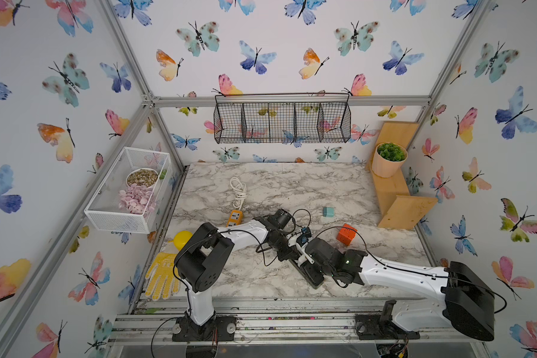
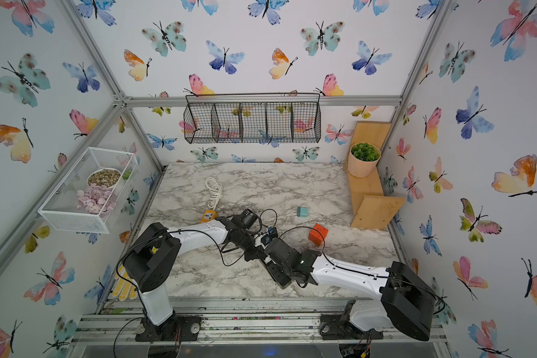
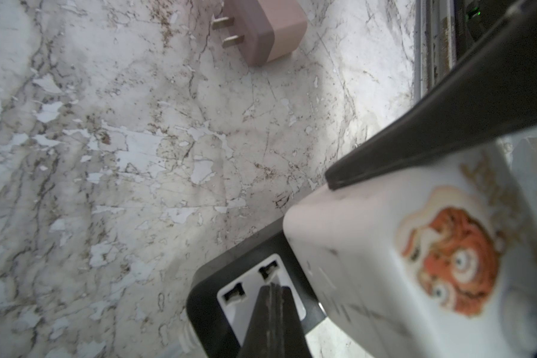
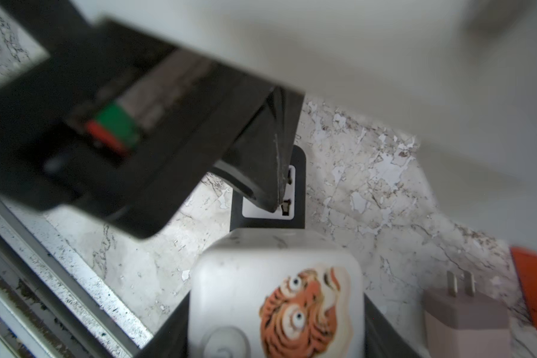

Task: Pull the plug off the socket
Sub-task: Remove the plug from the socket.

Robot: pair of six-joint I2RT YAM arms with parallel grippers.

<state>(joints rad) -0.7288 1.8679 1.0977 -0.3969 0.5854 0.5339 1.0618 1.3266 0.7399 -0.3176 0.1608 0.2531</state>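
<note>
The plug (image 4: 276, 294) is a white cube with an orange tiger sticker, also seen in the left wrist view (image 3: 400, 263). It sits in the socket (image 4: 298, 221), a black power strip with white outlet faces (image 3: 211, 310) lying near the table's front middle (image 1: 315, 279). My right gripper (image 4: 276, 328) is shut on the plug, with one black finger (image 4: 174, 328) against each side. My left gripper (image 3: 272, 293) is shut with nothing in it. Its tips rest on the strip's white outlet face right beside the plug.
A pink charger (image 3: 261, 31) lies loose on the marble beside the strip, near an orange cube (image 1: 347, 234). Farther back are a teal block (image 1: 328, 211) and an orange strip (image 1: 234, 217) with a coiled white cord. A yellow glove (image 1: 162, 276) lies front left. A wooden shelf (image 1: 394, 198) stands right.
</note>
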